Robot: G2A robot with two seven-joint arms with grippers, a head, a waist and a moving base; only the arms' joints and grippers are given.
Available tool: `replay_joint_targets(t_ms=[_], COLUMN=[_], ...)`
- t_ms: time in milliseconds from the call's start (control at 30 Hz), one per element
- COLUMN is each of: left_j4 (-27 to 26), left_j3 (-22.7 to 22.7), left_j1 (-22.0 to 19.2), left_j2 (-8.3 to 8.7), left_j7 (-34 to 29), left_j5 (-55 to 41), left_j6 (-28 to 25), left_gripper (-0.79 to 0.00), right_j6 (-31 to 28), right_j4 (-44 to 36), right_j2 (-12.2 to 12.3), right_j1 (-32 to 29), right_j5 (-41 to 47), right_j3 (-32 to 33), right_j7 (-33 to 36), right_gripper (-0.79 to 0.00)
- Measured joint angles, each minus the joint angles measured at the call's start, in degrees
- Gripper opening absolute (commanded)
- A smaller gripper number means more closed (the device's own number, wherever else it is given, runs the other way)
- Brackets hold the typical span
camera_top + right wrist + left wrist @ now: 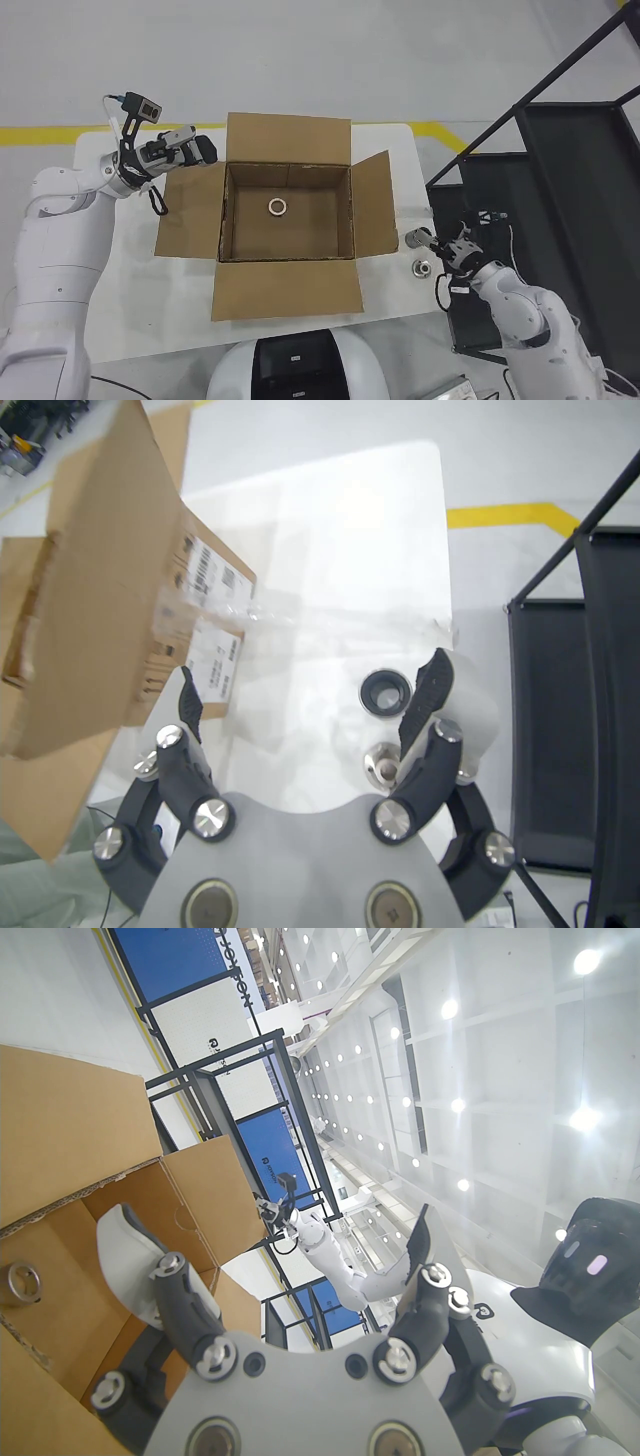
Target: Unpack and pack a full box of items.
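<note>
An open cardboard box (288, 136) stands mid-table with all flaps folded out. One metal ring (276, 206) lies on its floor, also seen as the ring (20, 1283) in the left wrist view. My left gripper (205, 150) hovers open and empty above the box's left flap, its fingers (131, 1248) spread wide. My right gripper (445, 246) is open near the table's right edge, right of the box. A dark round part (386, 699) and a metal flanged part (381, 769) lie on the table beside its right finger (431, 687), untouched.
The white table (120, 300) has bare room left of the box. A black metal rack (560, 170) stands just off the table's right edge, close to my right arm. The box's right flap (100, 565) rises beside the right gripper.
</note>
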Motion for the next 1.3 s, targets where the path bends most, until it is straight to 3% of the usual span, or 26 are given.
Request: replay_joint_targets(t_ms=[33,100,133,267,400,433,667,800,1300], left_j4=[0.0,0.0,0.0,0.0,0.0,0.0,0.0,0.0,0.0], left_j3=[0.0,0.0,0.0,0.0,0.0,0.0,0.0,0.0,0.0], left_j1=[0.0,0.0,0.0,0.0,0.0,0.0,0.0,0.0,0.0], left_j2=[0.0,0.0,0.0,0.0,0.0,0.0,0.0,0.0,0.0], left_j7=[0.0,0.0,0.0,0.0,0.0,0.0,0.0,0.0,0.0], left_j5=[0.0,0.0,0.0,0.0,0.0,0.0,0.0,0.0,0.0], left_j6=[0.0,0.0,0.0,0.0,0.0,0.0,0.0,0.0,0.0], left_gripper=[0.0,0.0,0.0,0.0,0.0,0.0,0.0,0.0,0.0], right_j6=[-0.18,-0.28,-0.34,-1.12,-1.1,-1.05,1.06,2.36,5.8], right_j4=[0.76,2.36,2.95,5.18,7.89,8.8,14.73,17.14,20.19], right_j2=[0.05,0.15,0.2,0.43,0.58,0.61,0.66,0.64,0.59], right_j1=[-0.02,-0.16,-0.22,-0.25,0.87,1.56,6.14,7.6,10.12], right_j5=[-0.41,-1.23,-1.74,-4.09,-6.27,-7.36,-13.12,-14.46,-14.77], right_j3=[-0.09,-0.11,-0.14,-0.9,-2.16,-2.95,-7.13,-8.29,-10.51], right_j7=[0.44,1.2,1.51,3.59,4.95,5.3,6.7,6.57,8.08], right_gripper=[0.0,-0.123,-0.145,-0.114,-0.197,-0.252,-0.274,-0.372,-0.486])
